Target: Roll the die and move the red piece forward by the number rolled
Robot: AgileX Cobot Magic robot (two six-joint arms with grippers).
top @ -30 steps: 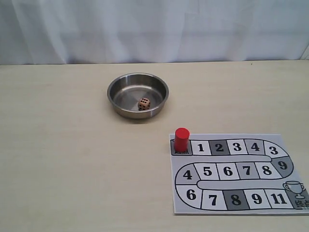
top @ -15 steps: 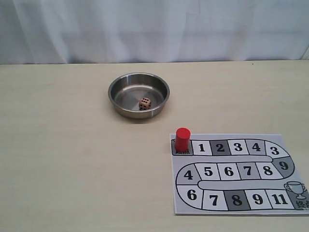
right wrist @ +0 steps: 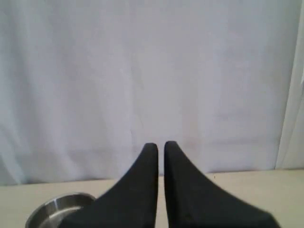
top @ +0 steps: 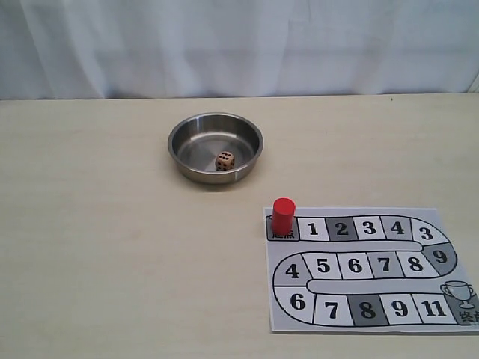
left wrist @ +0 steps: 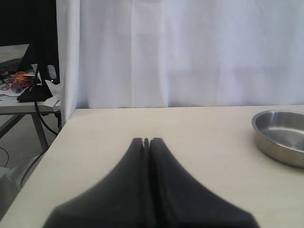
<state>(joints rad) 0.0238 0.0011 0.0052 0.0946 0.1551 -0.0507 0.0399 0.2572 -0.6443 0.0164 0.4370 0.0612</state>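
Starting at your left, the left gripper [left wrist: 146, 141] hangs over the pale, faintly wood-grained tabletop [top: 97, 224]. Its two matte black, smoothly tapering fingers [left wrist: 166, 190] are pressed together at the tips and hold nothing. Right of that arm, at the far middle of the table, sits a round, shallow stainless-steel bowl [top: 179, 133] with a brushed inner wall and a thin bright rim. The die [top: 224, 160], a small light-wood cube with black pips, rests on the bowl's flat floor, a little right of its centre. Its top face looks like six, though it is small in your exterior view. Nearer to you and further right lies a flat rectangular printed paper game board [top: 374, 285]. It carries a winding track of white, light grey and dark grey squares with bold black numbers, and a trophy drawing in its near-right corner. The red piece [top: 283, 215], a plain smooth cylinder, stands upright on the grey start square at the board's far-left corner, just left of the square marked 1 and well apart from the bowl. On your right, the right gripper [right wrist: 161, 145] has the same black wedge-shaped fingers [right wrist: 185, 199]. They are drawn nearly together, with only a thin slit of background between them and nothing gripped. A white, softly folded curtain [top: 239, 45] closes off the far edge of the table.
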